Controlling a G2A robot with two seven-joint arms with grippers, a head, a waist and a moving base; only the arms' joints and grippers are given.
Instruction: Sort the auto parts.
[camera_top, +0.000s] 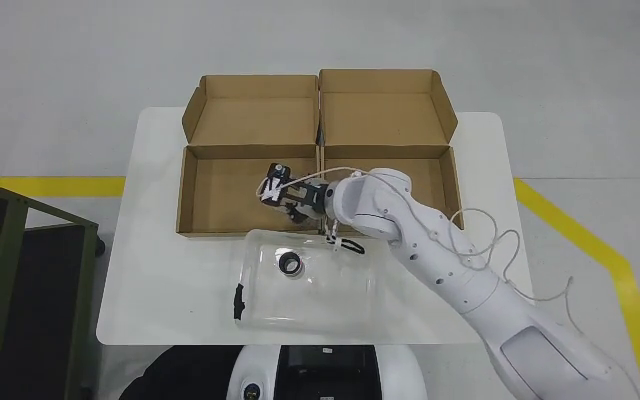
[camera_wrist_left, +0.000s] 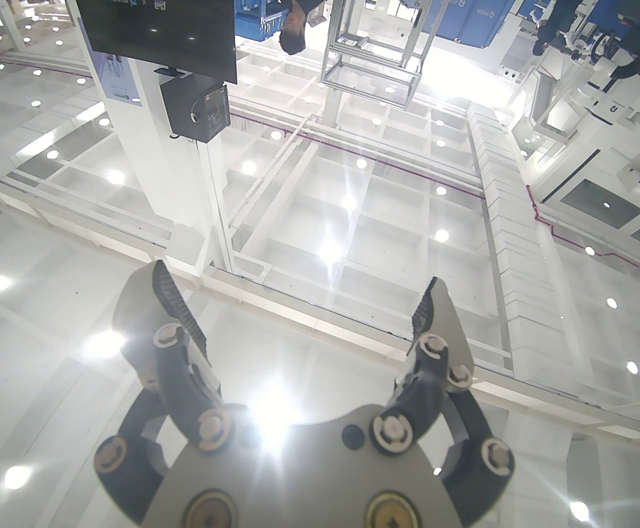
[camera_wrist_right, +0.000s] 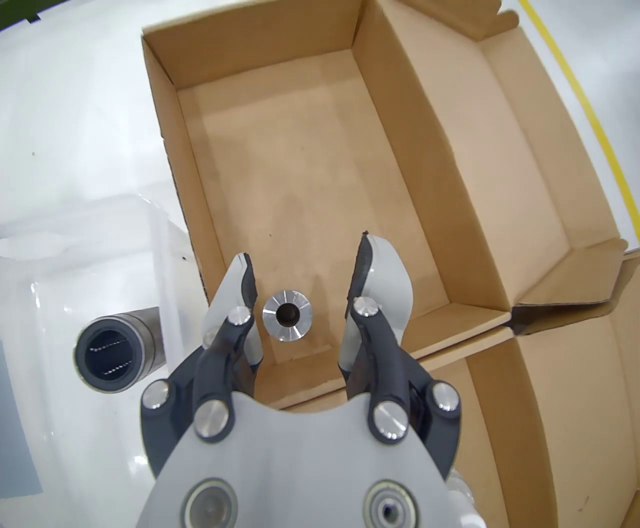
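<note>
Right gripper (camera_wrist_right: 305, 255) partly open above the cardboard box (camera_wrist_right: 300, 150), with the steel sleeve (camera_wrist_right: 287, 316) under its gap.
You see the sleeve standing on end, bore up, touching neither finger, near the box's tray-side wall. The linear bearing (camera_wrist_right: 117, 350) stands on end in the clear tray (camera_top: 300, 310), nearer this arm. The left gripper (camera_wrist_left: 297, 274), wide open, points at the ceiling.

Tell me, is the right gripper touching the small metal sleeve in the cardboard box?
Apart. The right wrist view shows box floor between the metal sleeve and each finger of the open right gripper.
</note>
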